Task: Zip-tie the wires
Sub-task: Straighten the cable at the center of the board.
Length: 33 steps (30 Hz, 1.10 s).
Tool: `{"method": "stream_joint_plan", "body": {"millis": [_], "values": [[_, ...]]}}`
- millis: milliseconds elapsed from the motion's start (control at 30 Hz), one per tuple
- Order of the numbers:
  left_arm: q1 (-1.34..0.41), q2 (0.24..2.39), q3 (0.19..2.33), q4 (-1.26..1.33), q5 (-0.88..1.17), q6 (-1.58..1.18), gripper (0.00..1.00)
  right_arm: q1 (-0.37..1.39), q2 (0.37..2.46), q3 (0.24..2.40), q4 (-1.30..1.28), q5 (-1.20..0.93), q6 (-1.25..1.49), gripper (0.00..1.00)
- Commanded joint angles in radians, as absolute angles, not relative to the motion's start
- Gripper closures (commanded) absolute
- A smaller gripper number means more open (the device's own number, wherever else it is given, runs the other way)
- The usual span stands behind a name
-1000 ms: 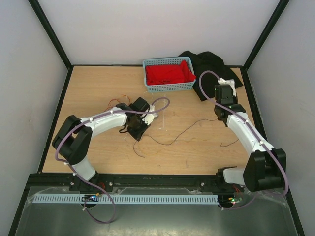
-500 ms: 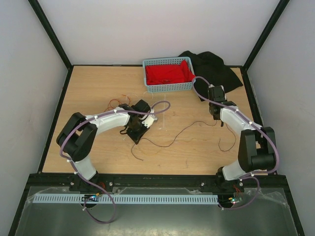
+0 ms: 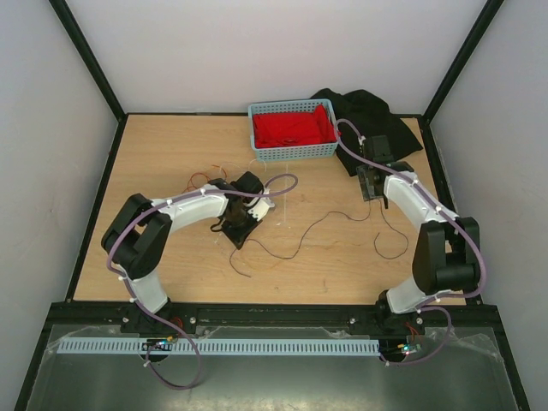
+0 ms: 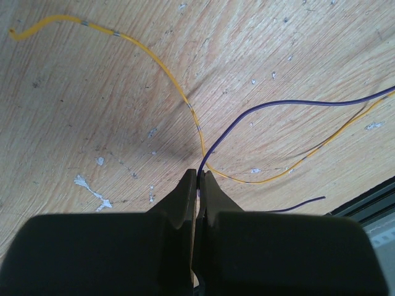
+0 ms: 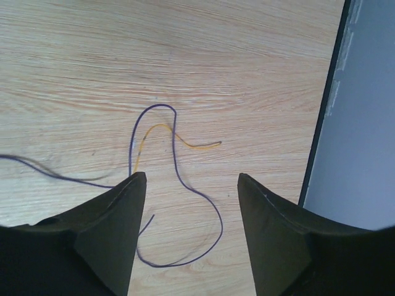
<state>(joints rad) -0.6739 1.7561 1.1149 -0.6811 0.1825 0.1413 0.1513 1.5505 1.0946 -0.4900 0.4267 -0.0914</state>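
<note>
Wood-grain worktop (image 3: pixel 171 154) below: left fingers (image 4: pixel 189 189) pinch the wires (image 4: pixel 296 103) tight; right fingers (image 5: pixel 123 209) spread wide, gripping nothing, above loose loops near the worktop's edge.

right end effector (image 5: pixel 190 177) opened, wires (image 5: pixel 175 157) dropped

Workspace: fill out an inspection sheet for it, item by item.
Surface: wooden table, scuffed and flecked.
Job's things: wires, purple and yellow, loose on the table; zip tie not made out.
Clutter: blue basket holding red cloth; black cloth beside it.
Pincers: left pincer shut on wires; right pincer open over loose wire ends.
Cables: lilac cables along both arms.
Surroundings: white walls, black frame.
</note>
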Motion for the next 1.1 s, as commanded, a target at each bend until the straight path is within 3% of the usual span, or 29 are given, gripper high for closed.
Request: {"method": "stream_joint_plan", "body": {"millis": [0,167,467,533,600,700,767,1067], "values": [[-0.676,1.767,1.145,-0.716,0.173,0.135,1.00,0.149,1.473,1.146,-0.574,0.335,-0.084,0.27],[-0.673,1.777,1.147,-0.718,0.161,0.135,0.93,0.149,1.415,1.171,-0.559,0.183,-0.048,0.18],[-0.660,1.738,1.149,-0.733,0.138,0.135,0.84,0.149,1.364,1.139,-0.508,0.190,-0.015,0.03],[-0.645,1.704,1.146,-0.736,0.135,0.131,0.78,0.150,1.343,1.137,-0.489,0.172,-0.003,0.00],[-0.617,1.658,1.149,-0.741,0.146,0.132,0.69,0.149,1.321,1.130,-0.461,0.141,0.005,0.00],[-0.542,1.578,1.158,-0.742,0.204,0.130,0.47,0.149,1.278,1.106,-0.405,0.097,0.013,0.01],[-0.473,1.539,1.175,-0.740,0.258,0.122,0.41,0.149,1.244,1.077,-0.358,0.080,0.022,0.01],[-0.243,1.642,1.364,-0.738,0.335,0.095,0.34,0.148,1.172,0.992,-0.278,0.032,0.046,0.01]]}}
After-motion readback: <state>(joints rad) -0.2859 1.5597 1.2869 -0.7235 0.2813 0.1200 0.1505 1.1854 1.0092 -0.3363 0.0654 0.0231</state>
